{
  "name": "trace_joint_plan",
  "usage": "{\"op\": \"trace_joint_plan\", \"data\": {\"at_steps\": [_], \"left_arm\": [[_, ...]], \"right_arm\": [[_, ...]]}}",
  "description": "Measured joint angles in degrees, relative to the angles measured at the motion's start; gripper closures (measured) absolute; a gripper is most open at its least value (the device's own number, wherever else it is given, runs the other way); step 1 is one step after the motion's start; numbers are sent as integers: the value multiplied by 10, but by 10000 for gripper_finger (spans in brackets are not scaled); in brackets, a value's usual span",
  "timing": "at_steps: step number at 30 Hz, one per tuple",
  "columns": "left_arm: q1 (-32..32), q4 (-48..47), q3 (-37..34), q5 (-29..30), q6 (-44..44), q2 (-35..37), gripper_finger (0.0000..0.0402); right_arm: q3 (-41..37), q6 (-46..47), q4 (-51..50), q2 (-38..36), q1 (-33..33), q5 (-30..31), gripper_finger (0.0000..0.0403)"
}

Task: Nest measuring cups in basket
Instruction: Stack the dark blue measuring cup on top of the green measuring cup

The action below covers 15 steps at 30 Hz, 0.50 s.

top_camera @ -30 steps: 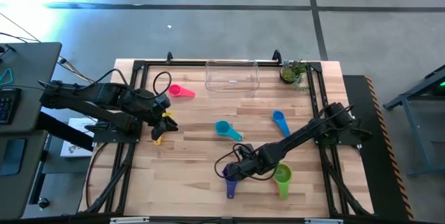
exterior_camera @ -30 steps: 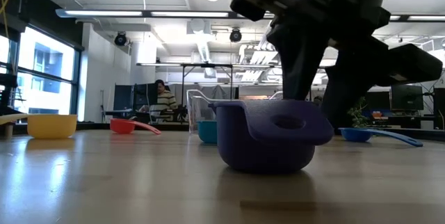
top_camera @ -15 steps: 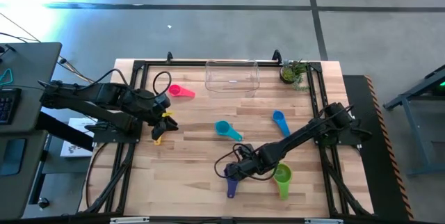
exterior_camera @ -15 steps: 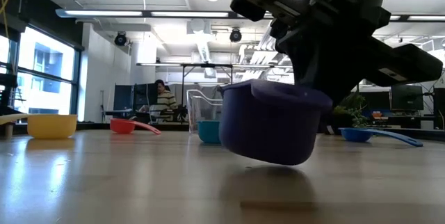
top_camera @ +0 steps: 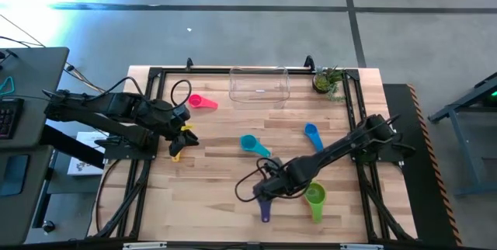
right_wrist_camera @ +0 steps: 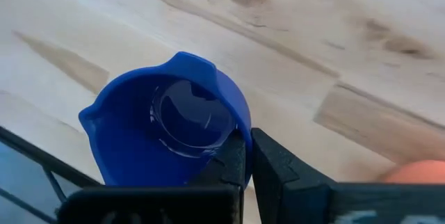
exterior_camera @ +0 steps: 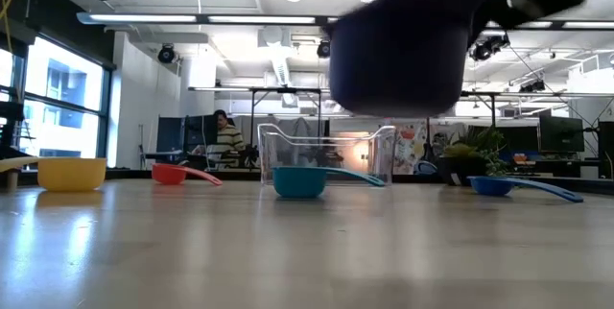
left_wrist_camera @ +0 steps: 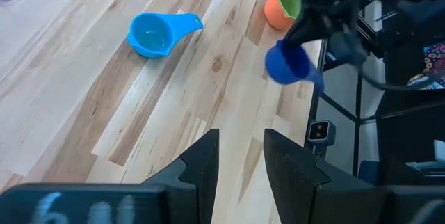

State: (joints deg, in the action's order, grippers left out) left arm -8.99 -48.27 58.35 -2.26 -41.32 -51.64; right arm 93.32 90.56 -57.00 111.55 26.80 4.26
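My right gripper [top_camera: 269,191] hangs near the table's front middle, shut on a purple measuring cup [exterior_camera: 403,55], which looks blue in the right wrist view [right_wrist_camera: 167,123]. A green cup [top_camera: 314,196] lies just to its right. Teal [top_camera: 249,143], blue [top_camera: 312,133] and pink [top_camera: 199,102] cups rest on their bases on the wood. The clear basket [top_camera: 259,85] stands at the far middle. At the left, my left gripper [left_wrist_camera: 241,161] waits open above a yellow cup [top_camera: 175,155]. My right gripper pinches the purple cup's side wall at the rim [right_wrist_camera: 240,135], one finger [right_wrist_camera: 231,160] on the inner side and the other [right_wrist_camera: 278,168] outside. The fingers come from above, pointing steeply down. The cup is lifted clear of the table, mouth up, its handle [top_camera: 265,213] toward the near edge.
A small potted plant [top_camera: 328,81] stands at the far right corner beside the basket. A black frame [top_camera: 353,118] runs round the table's edges. Bare wood lies between the teal cup and the basket.
My right gripper has shut on the purple cup and gone up with it. The cup stood on the table with the fingers about it, then tipped as it came off the wood, and now hangs well clear above the table.
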Motion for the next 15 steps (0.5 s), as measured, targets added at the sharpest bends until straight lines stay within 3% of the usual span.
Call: {"op": "trace_joint_plan", "data": {"at_steps": [5, 15], "left_arm": [[0, 0, 0, 0, 0, 0, 298], [0, 1, 0, 0, -10, 0, 298]], "right_arm": [[53, -21, -86, -12, 9, 24, 401], [52, -20, -169, -95, 38, 74, 402]]}}
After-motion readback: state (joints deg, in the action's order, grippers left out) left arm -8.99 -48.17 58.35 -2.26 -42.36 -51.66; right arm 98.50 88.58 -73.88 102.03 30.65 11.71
